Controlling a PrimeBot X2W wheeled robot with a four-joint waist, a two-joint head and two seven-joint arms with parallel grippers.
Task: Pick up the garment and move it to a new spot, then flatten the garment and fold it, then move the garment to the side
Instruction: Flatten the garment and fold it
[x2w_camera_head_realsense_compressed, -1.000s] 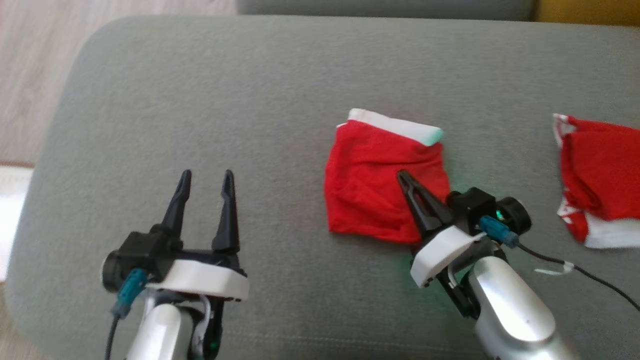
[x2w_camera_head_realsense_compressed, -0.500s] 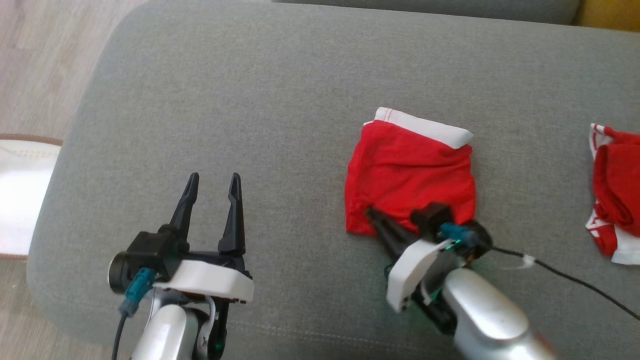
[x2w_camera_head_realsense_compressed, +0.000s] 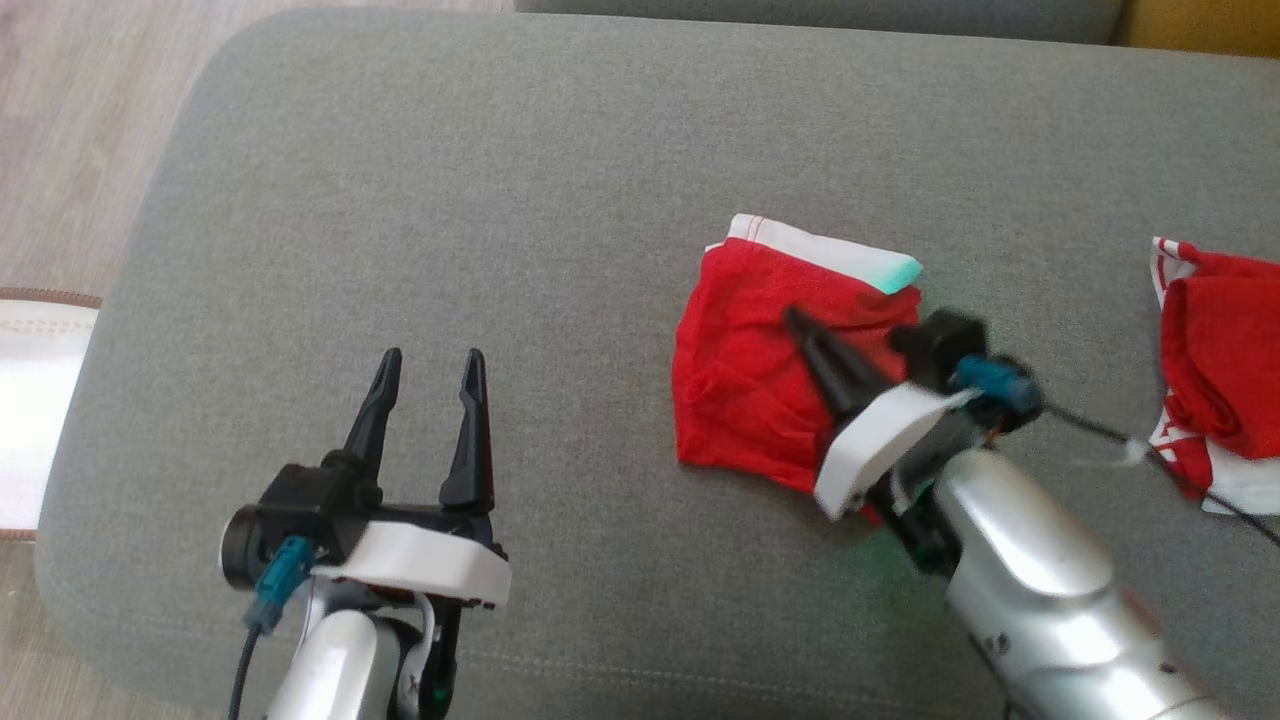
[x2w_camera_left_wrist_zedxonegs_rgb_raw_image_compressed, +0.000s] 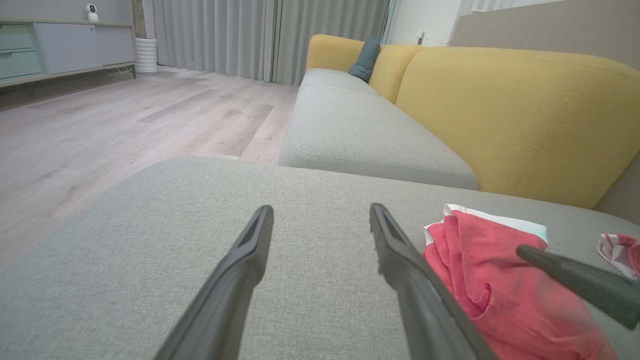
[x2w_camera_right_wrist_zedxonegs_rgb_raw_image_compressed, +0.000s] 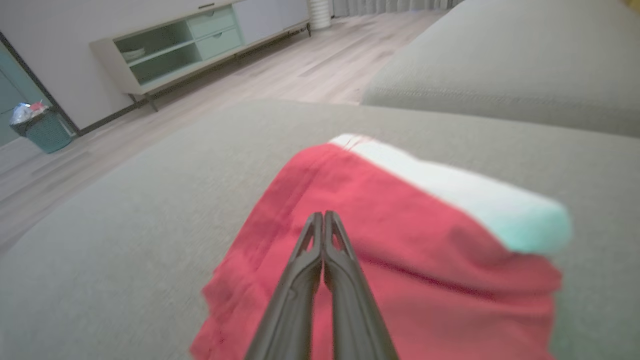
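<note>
Across the grey sofa seat (x2w_camera_head_realsense_compressed: 480, 180), the folded red garment (x2w_camera_head_realsense_compressed: 735, 400) is lying right of centre, its white waistband (x2w_camera_head_realsense_compressed: 820, 255) facing the far side. Further right, at the edge of the head view, a second red-and-white garment (x2w_camera_head_realsense_compressed: 1215, 370) is lying well apart from it. Over the folded garment's right half, the right end effector (x2w_camera_head_realsense_compressed: 797, 320) is pointing far-left with its fingers pressed together, pinching nothing; whether it is touching the cloth I cannot tell. Near the left, the left end effector (x2w_camera_head_realsense_compressed: 431, 358) is hovering over bare cushion, fingers spread, gripping nothing.
</note>
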